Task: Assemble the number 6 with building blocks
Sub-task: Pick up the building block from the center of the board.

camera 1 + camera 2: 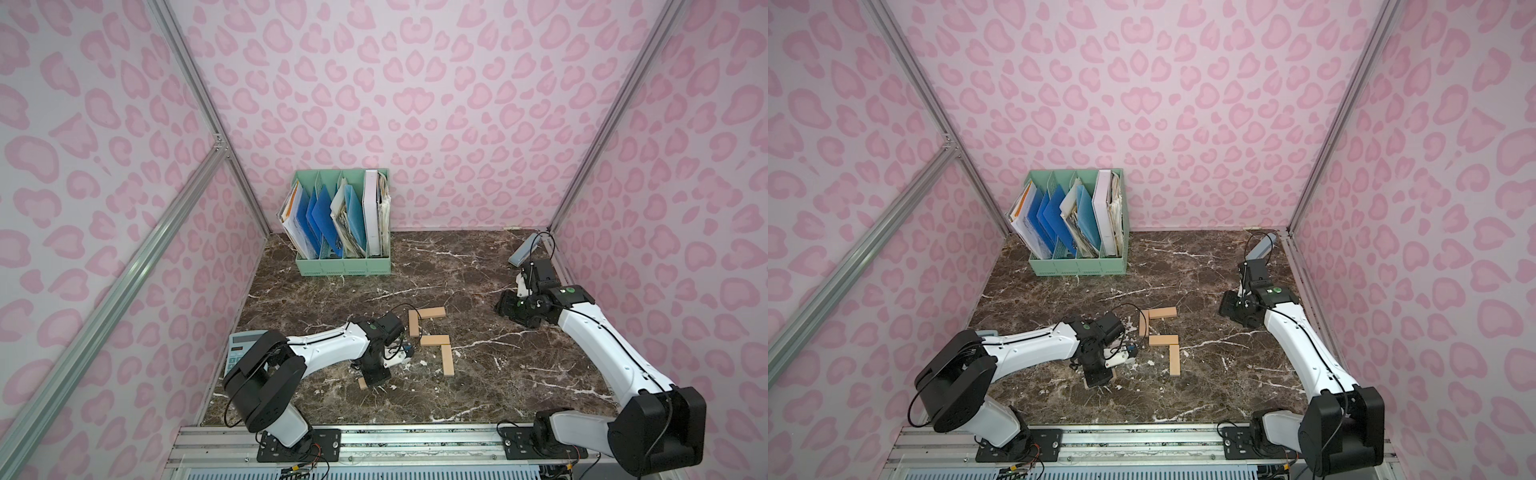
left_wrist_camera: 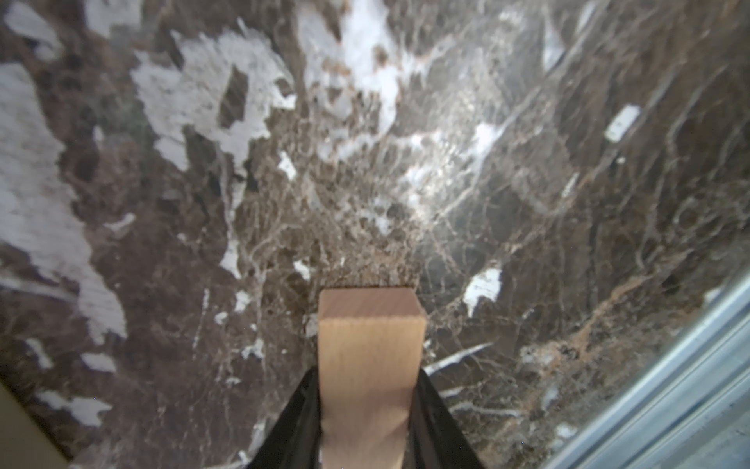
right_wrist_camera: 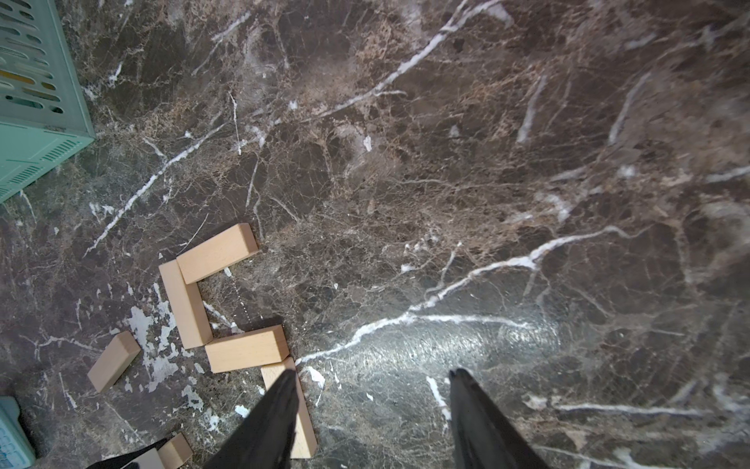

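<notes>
Brown marble with white veins covers the table [image 1: 478, 374], the biggest thing in both top views. At its far left stands a mint-green file rack [image 1: 345, 266] stuffed with blue and white folders.

The left arm [image 1: 328, 347] reaches in from the near left, the right arm [image 1: 590, 332] from the near right. The left gripper [image 2: 367, 375] points down near the table's front, its jaws pinching a tan block [image 2: 371, 325] across its width. That block's long axis runs straight out between the fingers [image 2: 302, 418]. Whether it is clear of the marble cannot be told. The right gripper [image 3: 373, 371] hangs over bare marble well to the right of the blocks, jaws spread wide with nothing between them.

A grey-blue calculator [image 1: 241, 347] lies at the left edge behind the left arm. A grey-blue case [image 1: 524, 249] leans in the far right corner.

The number 6 [image 1: 1163, 340] sits part-built at mid-table, made of four flat wooden pieces.
- The top bar [image 1: 432, 312] lies left to right, slightly tilted.
- The upright [image 1: 413, 324] runs front to back, its far end touching the top bar's left end.
- The middle bar [image 1: 435, 340] lies left to right, meeting the upright's near end at a corner.
- The lower upright [image 1: 446, 360] runs toward the front from the middle bar's right end.

A loose block [image 3: 113, 361] lies askew just outside the upright, apart from the figure.
</notes>
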You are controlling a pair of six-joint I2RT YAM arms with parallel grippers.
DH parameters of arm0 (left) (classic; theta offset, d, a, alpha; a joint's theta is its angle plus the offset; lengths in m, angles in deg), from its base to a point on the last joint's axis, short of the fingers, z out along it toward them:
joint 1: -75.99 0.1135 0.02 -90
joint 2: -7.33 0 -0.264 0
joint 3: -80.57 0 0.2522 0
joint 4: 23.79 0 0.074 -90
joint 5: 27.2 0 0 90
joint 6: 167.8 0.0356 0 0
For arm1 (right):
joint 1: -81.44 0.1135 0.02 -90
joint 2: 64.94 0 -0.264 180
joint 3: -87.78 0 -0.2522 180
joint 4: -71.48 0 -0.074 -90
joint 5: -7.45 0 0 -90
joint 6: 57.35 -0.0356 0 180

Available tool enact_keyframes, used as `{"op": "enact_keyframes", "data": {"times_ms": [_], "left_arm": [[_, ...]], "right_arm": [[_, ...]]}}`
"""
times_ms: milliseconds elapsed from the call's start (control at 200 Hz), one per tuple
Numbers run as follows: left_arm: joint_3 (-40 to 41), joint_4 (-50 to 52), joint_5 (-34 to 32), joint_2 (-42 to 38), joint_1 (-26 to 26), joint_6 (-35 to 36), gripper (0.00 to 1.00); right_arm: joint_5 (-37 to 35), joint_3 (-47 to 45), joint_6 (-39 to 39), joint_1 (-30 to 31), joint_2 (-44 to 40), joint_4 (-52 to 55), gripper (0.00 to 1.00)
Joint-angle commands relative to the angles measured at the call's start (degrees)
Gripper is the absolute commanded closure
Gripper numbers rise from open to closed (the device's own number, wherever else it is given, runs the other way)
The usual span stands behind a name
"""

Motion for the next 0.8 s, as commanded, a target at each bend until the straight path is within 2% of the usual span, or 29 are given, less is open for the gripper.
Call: {"op": "enact_keyframes", "data": {"times_ms": [0, 340, 530, 795], "left_arm": [[-1.0, 0.2, 0.4, 1.2, -0.8, -0.2, 0.65], [-4.5, -1.3, 0.2, 2.2, -5.5, -3.3, 0.66], [-7.5, -1.8, -1.1, 5.5, -8.9, -4.5, 0.66], [-12.0, -3.2, -3.7, 6.8, -8.4, -9.8, 0.68]], "right_arm": [[0.5, 0.4, 0.5, -0.3, -0.4, -0.6, 0.38], [1.2, 0.0, 0.9, -1.3, -1.5, -1.2, 0.39], [1.8, 0.0, 0.8, -1.5, -1.9, -1.6, 0.4], [2.1, -0.1, 0.6, -1.6, -2.5, -1.9, 0.4]]}}
